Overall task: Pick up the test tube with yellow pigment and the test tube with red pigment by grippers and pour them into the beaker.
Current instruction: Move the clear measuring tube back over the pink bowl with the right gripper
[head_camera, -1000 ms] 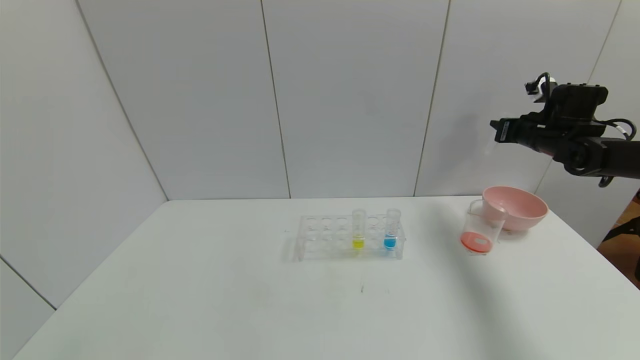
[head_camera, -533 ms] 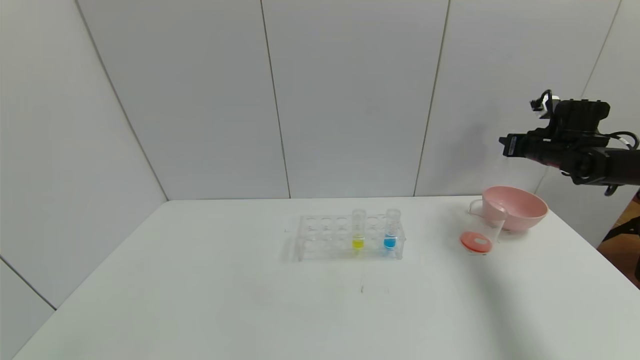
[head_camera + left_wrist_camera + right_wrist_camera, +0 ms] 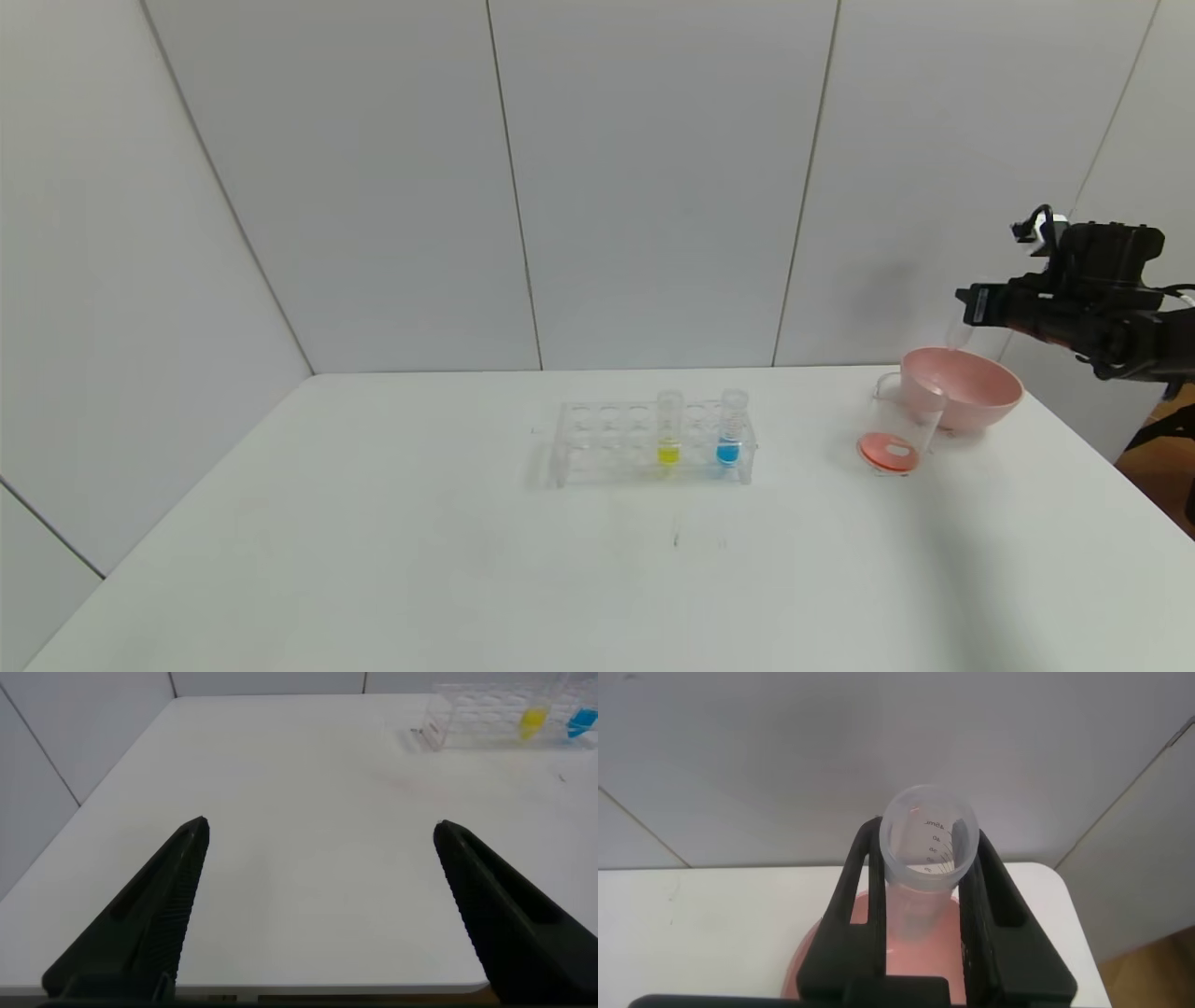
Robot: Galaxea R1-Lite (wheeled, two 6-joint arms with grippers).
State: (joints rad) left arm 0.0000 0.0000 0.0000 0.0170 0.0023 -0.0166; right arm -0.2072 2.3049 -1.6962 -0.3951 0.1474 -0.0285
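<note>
The test tube with yellow pigment (image 3: 668,429) stands upright in a clear rack (image 3: 597,443) at mid table; it also shows in the left wrist view (image 3: 533,719). My right gripper (image 3: 971,306) is shut on a clear graduated tube (image 3: 929,849) that shows no liquid, held above the pink bowl (image 3: 966,387). The beaker (image 3: 898,425) stands in front of the bowl with red-orange liquid at its bottom. My left gripper (image 3: 320,828) is open and empty above the near table edge, out of the head view.
A tube with blue liquid (image 3: 731,427) stands in the rack to the right of the yellow one. The pink bowl's rim (image 3: 822,952) lies under the right gripper. The table's back edge is close behind the bowl. White wall panels stand behind the table.
My right gripper, with the clear tube in it, has moved down and to the right, from high above the beaker to just above the pink bowl.
</note>
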